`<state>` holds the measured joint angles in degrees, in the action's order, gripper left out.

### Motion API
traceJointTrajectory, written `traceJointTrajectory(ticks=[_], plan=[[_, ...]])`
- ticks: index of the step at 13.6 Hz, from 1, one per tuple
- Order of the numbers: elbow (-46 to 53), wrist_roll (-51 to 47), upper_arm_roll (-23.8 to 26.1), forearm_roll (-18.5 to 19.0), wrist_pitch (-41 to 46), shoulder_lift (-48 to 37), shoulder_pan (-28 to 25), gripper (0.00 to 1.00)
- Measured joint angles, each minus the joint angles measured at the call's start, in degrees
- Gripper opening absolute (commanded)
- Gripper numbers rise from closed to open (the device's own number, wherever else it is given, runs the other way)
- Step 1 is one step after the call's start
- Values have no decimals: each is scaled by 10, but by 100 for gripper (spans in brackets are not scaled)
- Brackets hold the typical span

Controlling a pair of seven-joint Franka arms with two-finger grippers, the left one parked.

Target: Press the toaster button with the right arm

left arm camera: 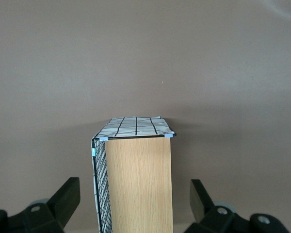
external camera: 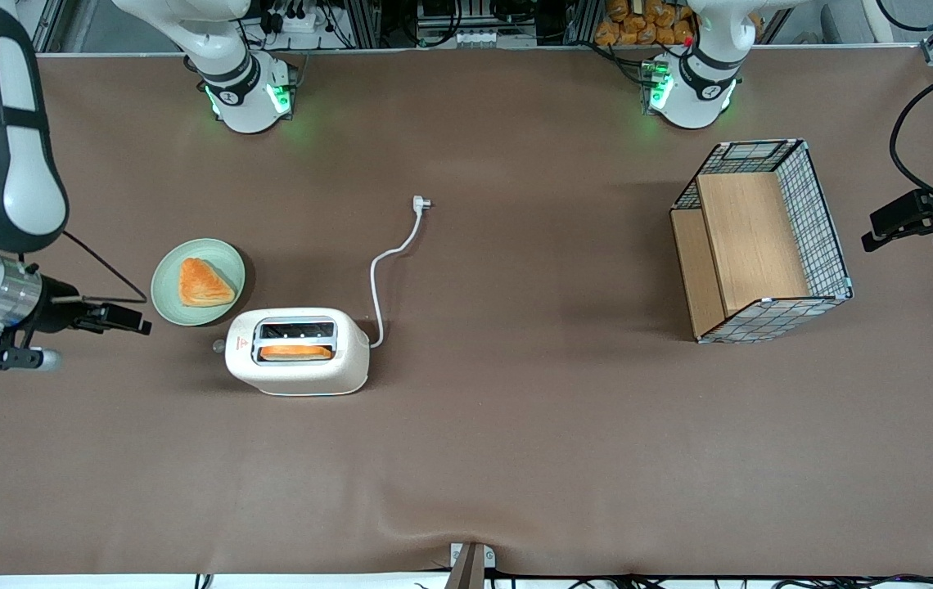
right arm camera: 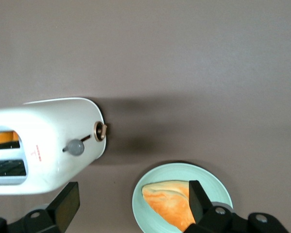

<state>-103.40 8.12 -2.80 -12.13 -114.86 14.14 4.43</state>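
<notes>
The cream-white toaster lies on the brown table with a toast slice in the slot nearer the front camera. Its small grey toaster button sticks out of the narrow end that faces the working arm. The right arm's gripper hangs open beside that end, a clear gap away from the button and holding nothing. In the right wrist view the toaster, the button and a tan dial show ahead of the open gripper. One black finger shows beside the toaster.
A pale green plate with a triangular pastry sits close to the gripper and the toaster, farther from the front camera. The white cord runs to an unplugged plug. A wire-and-wood basket stands toward the parked arm's end.
</notes>
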Motion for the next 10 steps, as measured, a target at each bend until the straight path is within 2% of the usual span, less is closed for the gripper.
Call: traceJointTrajectory(ticks=[3,7,10], plan=[[-24,-1,0,12,-2,-32,0,100],[-24,-55,3,13,0,-51,-9,100],[11,-68,2,15,55,-60,-14,100]])
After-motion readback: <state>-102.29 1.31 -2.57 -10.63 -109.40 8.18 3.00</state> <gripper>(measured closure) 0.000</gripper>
